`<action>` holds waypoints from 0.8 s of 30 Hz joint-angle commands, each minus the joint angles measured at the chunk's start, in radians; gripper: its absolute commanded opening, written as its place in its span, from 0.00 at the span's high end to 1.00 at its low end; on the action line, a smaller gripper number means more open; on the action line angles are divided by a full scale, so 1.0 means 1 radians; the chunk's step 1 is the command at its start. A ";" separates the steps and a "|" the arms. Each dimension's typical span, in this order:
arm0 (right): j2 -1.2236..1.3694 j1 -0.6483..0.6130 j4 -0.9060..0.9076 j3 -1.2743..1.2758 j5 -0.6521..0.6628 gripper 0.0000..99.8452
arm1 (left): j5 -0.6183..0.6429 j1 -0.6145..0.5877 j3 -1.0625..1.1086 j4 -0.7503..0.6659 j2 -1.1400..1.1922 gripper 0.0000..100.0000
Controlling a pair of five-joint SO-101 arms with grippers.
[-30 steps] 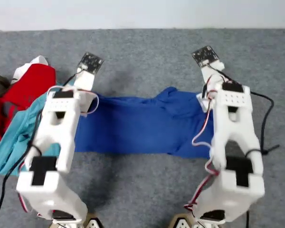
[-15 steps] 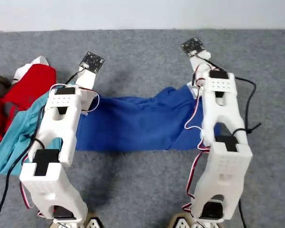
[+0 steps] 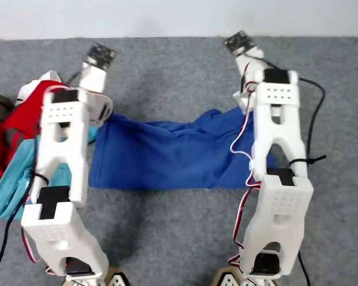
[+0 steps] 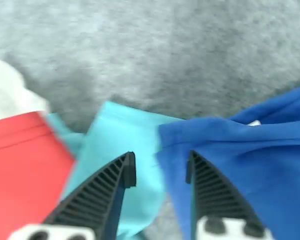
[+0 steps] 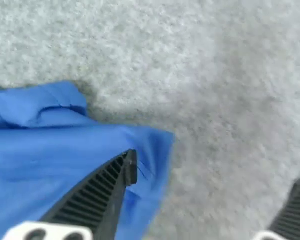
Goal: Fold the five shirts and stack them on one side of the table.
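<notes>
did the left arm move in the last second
Yes. In the high view the left arm has shifted sideways toward the red shirt and farther out toward the far edge of the table.

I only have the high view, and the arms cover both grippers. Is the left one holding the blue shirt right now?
Observer: No. In the left wrist view the left gripper is open. The edge of the blue shirt lies in the gap between its fingers and is not pinched.
Operator: And the right side, is it closed on anything?
Observer: No. The right wrist view shows the right gripper wide open, with one finger over the blue shirt's corner and the other over the bare table.
</notes>
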 commanded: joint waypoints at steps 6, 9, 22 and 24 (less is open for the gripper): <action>-0.022 0.130 0.372 -0.173 -0.002 0.52 | 0.003 -0.025 -0.211 0.411 -0.015 0.82; -0.024 0.140 0.516 -0.161 0.020 0.52 | 0.002 0.023 -0.209 0.595 -0.014 0.82; -0.254 0.145 0.510 0.238 -0.003 0.52 | 0.008 0.052 0.012 0.657 -0.020 0.84; -0.340 0.143 0.507 0.334 -0.003 0.52 | 0.008 0.040 0.016 0.657 -0.020 0.85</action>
